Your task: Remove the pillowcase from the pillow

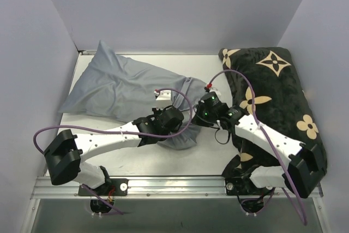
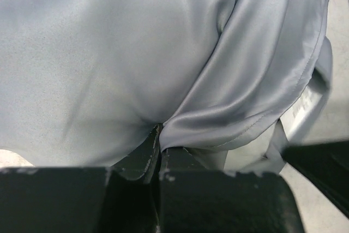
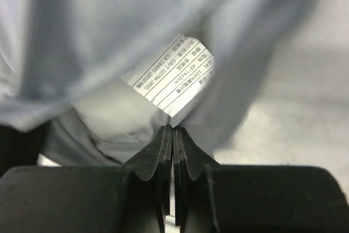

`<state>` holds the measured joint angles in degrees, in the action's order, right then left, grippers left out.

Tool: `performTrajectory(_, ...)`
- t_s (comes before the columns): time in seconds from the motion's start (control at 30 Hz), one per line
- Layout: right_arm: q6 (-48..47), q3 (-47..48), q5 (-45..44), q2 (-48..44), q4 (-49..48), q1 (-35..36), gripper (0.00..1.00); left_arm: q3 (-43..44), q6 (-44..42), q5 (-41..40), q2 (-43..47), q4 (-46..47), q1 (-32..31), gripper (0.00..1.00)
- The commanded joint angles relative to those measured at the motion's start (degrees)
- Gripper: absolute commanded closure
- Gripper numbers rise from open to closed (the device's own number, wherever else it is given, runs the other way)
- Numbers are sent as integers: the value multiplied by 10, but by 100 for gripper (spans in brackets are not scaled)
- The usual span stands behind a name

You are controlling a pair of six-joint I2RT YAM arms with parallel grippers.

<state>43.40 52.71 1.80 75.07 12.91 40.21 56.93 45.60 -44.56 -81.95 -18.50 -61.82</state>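
A grey satin pillowcase (image 1: 117,85) lies across the left of the table, loose and empty, with no pillow inside it. Its open end hangs crumpled near the middle. My left gripper (image 1: 177,118) is shut on a fold of the pillowcase's hem; in the left wrist view (image 2: 160,135) the jaws pinch the fabric (image 2: 245,80). My right gripper (image 1: 199,114) is shut on the pillowcase's edge right beside it; in the right wrist view (image 3: 172,127) the cloth (image 3: 98,42) is clamped just under a white care label (image 3: 174,77).
A black plush cushion with tan flower motifs (image 1: 272,91) lies along the right side, under my right arm. Grey walls enclose the table on the left, back and right. A metal rail (image 1: 174,186) runs along the near edge.
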Motion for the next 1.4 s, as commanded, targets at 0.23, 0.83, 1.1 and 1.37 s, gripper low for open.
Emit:
performTrajectory(0.23,62,-220,0,-208,75,-17,100,31,-3,24,-30,23,24,100)
performTrajectory(0.83,41,-282,43,-38,-162,-12,96,48,-11,91,-51,30,25,100)
performTrajectory(1.1,28,-253,12,-163,-16,-9,70,29,-14,108,-39,29,17,100)
performTrajectory(1.37,3,-200,-16,-306,39,-7,55,21,-18,112,-26,29,15,100)
